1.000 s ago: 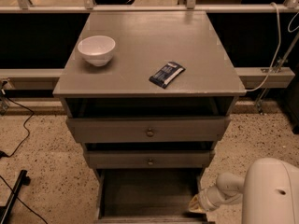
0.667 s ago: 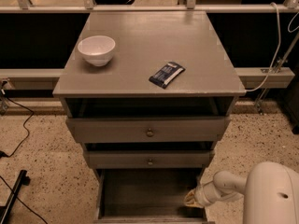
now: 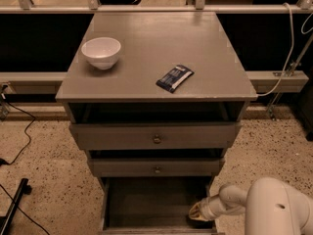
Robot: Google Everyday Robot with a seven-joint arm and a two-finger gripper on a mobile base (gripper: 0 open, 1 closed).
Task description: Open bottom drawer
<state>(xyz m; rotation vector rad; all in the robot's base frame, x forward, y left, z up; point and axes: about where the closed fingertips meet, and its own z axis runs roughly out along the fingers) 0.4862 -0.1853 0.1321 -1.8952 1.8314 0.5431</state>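
The grey cabinet (image 3: 146, 38) has three drawers. The bottom drawer (image 3: 146, 202) stands pulled out towards me, its dark inside showing; its front lies at the frame's lower edge and its knob is out of view. My gripper (image 3: 197, 212) is low at the drawer's right side, over its inner right corner, at the end of my white arm (image 3: 274, 209) that comes in from the lower right. The top drawer (image 3: 122, 137) and middle drawer (image 3: 122, 168) each stand slightly out, with round knobs at their centres.
A white bowl (image 3: 101, 52) and a dark blue packet (image 3: 174, 78) lie on the cabinet top. Black cables (image 3: 19, 146) and a dark bar (image 3: 12, 209) lie on the speckled floor at the left. A rail and a white cable (image 3: 288, 58) run behind.
My gripper has moved a little to the left, further over the bottom drawer's right side. The drawers, bowl and packet have not moved.
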